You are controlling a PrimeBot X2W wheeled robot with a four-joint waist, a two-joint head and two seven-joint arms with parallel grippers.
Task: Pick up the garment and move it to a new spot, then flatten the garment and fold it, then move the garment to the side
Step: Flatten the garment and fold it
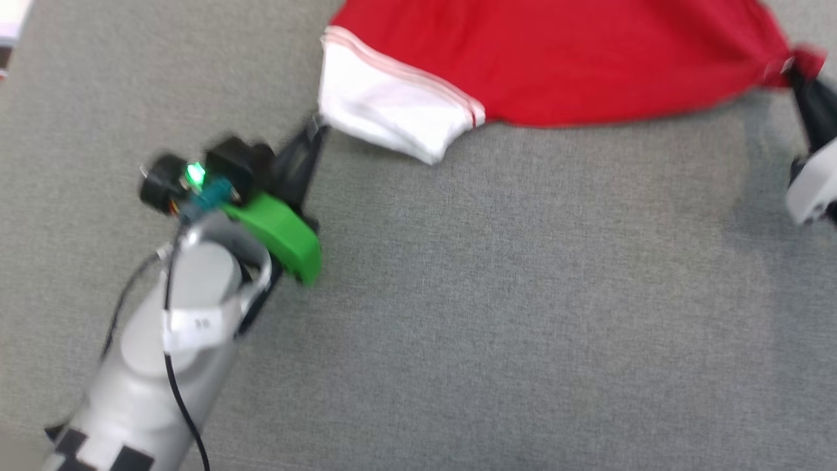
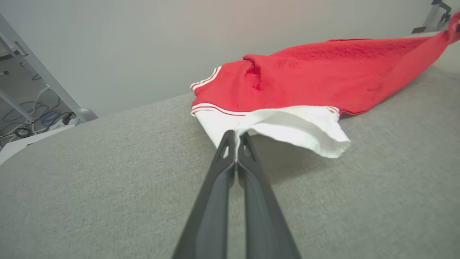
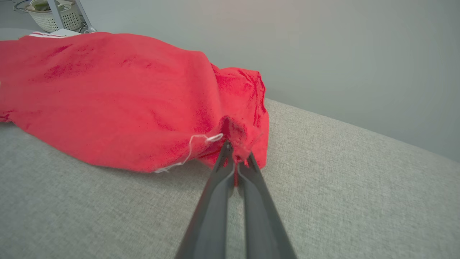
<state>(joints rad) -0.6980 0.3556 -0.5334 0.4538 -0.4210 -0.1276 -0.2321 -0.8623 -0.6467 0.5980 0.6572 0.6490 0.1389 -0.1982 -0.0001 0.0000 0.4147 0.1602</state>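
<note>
The garment lies stretched across the far part of the grey cloth-covered worktop, plain red side up, pulled taut between the two grippers. The left gripper has its fingers closed together on the edge of the white sleeve; in the left wrist view the fingers meet with a thin fold of white cloth nipped between the tips, and the sleeve's loose end is lifted just off the surface. Red-and-white striped trim marks where the sleeve joins the red body. The right gripper is likewise closed, pinching a bunched red corner of the garment between its tips, with a loose white thread hanging beside them. A white basket stands beyond the worktop.
</note>
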